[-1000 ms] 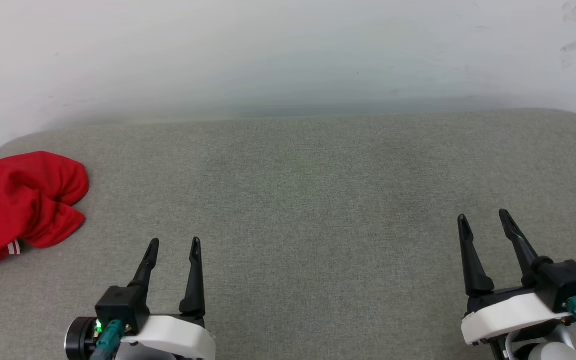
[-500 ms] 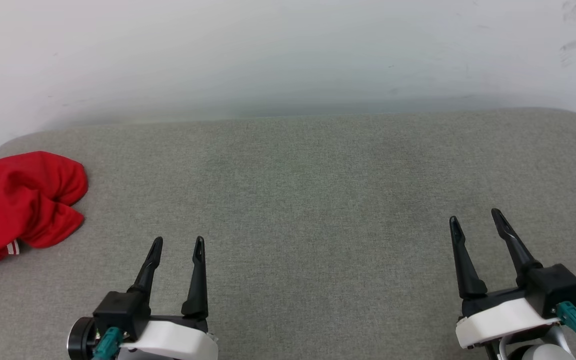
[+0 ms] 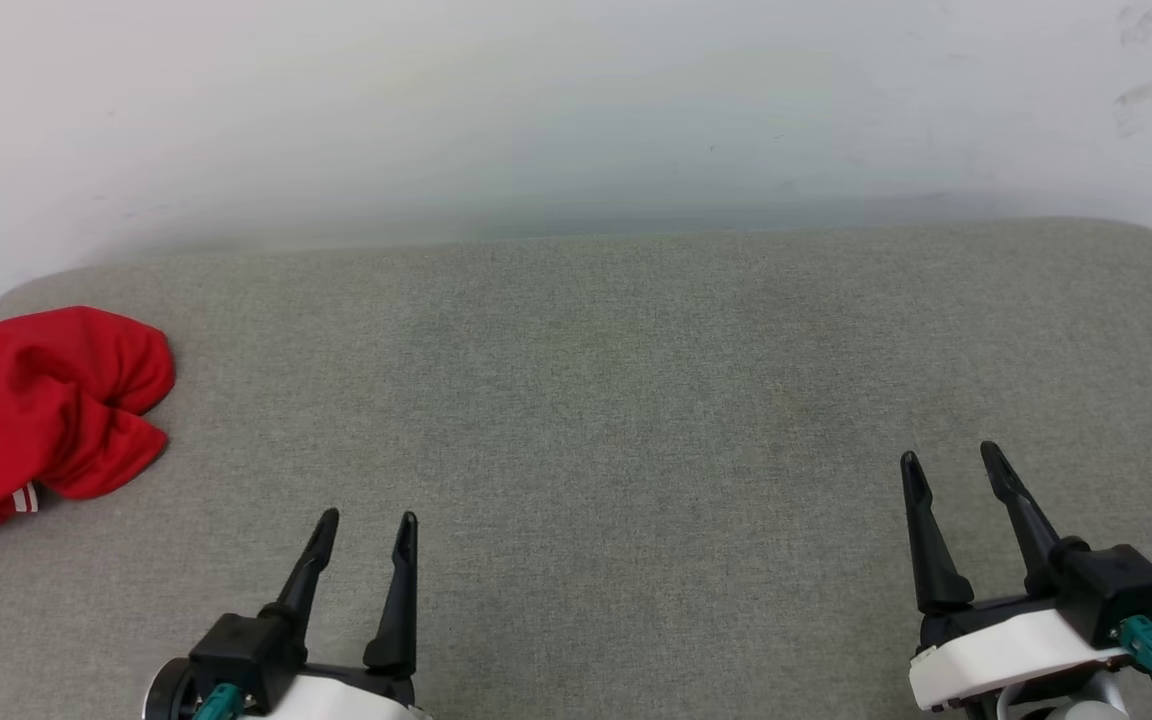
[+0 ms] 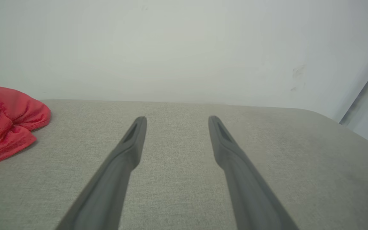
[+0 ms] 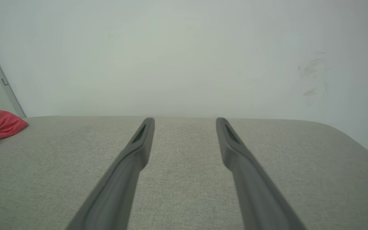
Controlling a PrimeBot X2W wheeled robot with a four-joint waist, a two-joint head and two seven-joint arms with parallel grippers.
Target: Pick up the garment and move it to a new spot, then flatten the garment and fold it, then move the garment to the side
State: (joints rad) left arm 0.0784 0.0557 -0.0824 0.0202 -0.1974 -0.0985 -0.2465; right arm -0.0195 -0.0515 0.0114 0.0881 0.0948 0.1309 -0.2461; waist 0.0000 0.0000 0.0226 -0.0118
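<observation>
- Crumpled red jersey shirt (image 3: 46, 410), white sleeve with red-striped trim showing at its near edge: bunched at far left edge of grey woven-fabric padded surface (image 3: 586, 400), close to white wall (image 3: 576, 100).
- Left gripper (image 3: 368, 517): fingers spread, holding nothing, low left over bare fabric, well apart from shirt.
- Right gripper (image 3: 948, 453): fingers spread, holding nothing, low right over bare fabric.

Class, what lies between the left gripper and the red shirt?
Only bare grey cushion separates the left gripper from the shirt, as seen in the head view.
</observation>
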